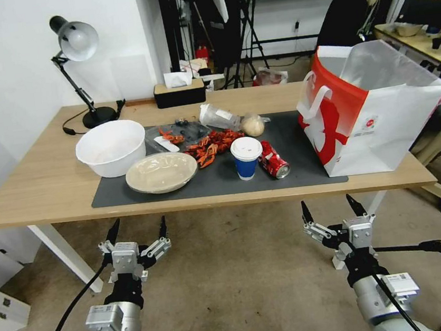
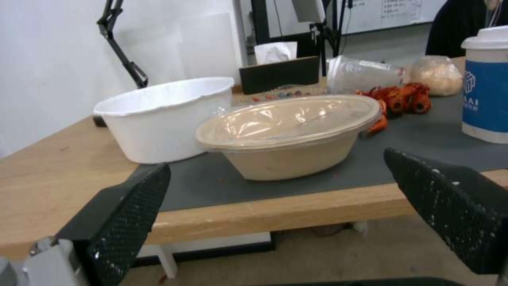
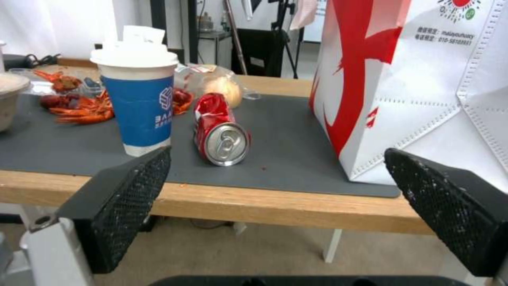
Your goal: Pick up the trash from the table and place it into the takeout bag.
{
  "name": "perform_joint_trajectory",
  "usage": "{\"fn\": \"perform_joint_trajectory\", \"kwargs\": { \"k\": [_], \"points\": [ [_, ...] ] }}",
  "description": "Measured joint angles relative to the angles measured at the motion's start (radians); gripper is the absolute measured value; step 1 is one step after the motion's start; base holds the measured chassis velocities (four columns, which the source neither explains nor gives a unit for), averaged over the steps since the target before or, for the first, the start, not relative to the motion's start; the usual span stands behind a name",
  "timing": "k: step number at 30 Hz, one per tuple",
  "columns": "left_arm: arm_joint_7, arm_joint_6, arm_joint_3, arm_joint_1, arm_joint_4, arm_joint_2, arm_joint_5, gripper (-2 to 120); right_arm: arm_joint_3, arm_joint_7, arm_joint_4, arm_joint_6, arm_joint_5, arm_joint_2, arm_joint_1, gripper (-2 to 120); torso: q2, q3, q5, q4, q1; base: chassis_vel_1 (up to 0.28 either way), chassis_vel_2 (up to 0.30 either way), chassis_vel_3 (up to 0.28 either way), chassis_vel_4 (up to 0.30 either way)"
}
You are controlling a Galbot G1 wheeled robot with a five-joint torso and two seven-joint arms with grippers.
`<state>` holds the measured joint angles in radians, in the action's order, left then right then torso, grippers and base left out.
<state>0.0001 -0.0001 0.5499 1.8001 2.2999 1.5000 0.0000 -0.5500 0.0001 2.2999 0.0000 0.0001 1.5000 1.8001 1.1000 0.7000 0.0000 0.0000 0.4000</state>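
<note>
The trash lies on the table's (image 1: 37, 191) dark mat: a blue paper cup (image 1: 246, 157) (image 3: 139, 99) with a white lid, a crushed red can (image 1: 273, 160) (image 3: 220, 129) on its side, a lidded beige bowl (image 1: 161, 172) (image 2: 290, 135), red crayfish shells (image 1: 213, 144) (image 2: 399, 99), a wrapped pale bun (image 1: 252, 125) and a clear plastic cup (image 1: 218, 116) tipped over. The takeout bag (image 1: 368, 111) (image 3: 423, 87) stands open at the table's right end. My left gripper (image 1: 137, 231) and right gripper (image 1: 329, 208) hang open and empty in front of the table's front edge.
A white bowl (image 1: 111, 147) sits left of the beige bowl. A black desk lamp (image 1: 79, 70) and black tissue box (image 1: 179, 91) stand at the back. A person sits behind the bag. A black stand leg (image 1: 437, 247) crosses the floor at the right.
</note>
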Motion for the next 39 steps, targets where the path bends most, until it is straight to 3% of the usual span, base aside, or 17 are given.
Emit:
{"fn": "perform_joint_trajectory", "kwargs": {
  "k": [29,31,35,36,39],
  "points": [
    [0.0,0.0,0.0,0.0,0.0,0.0,0.0,100,-0.001,0.0,0.001,-0.008,0.002,0.0,-0.001,100,0.0,0.0,0.0001,0.0,0.0,0.0,0.0,0.0,0.0],
    [0.0,0.0,0.0,0.0,0.0,0.0,0.0,100,-0.005,0.001,0.01,-0.026,0.009,0.002,-0.005,100,0.0,0.0,0.0002,0.0,0.0,0.0,0.0,0.0,0.0],
    [0.0,0.015,-0.001,-0.005,0.004,0.0,-0.011,100,-0.047,0.015,0.09,-0.182,0.069,0.016,-0.035,100,0.0,0.0,0.0,0.0001,0.0,0.0,0.0,0.0,0.0],
    [0.0,0.015,-0.001,-0.005,0.004,0.0,-0.011,100,-0.047,0.015,0.09,-0.182,0.069,0.016,-0.035,100,0.0,0.0,0.0,0.0001,0.0,0.0,0.0,0.0,0.0],
    [0.003,0.116,-0.014,-0.043,0.034,0.001,-0.076,100,-0.077,0.026,0.148,-0.296,0.118,0.026,-0.058,100,0.0,0.0,0.0,-0.0003,0.0,0.0,0.0,0.0,0.0]
  ]
}}
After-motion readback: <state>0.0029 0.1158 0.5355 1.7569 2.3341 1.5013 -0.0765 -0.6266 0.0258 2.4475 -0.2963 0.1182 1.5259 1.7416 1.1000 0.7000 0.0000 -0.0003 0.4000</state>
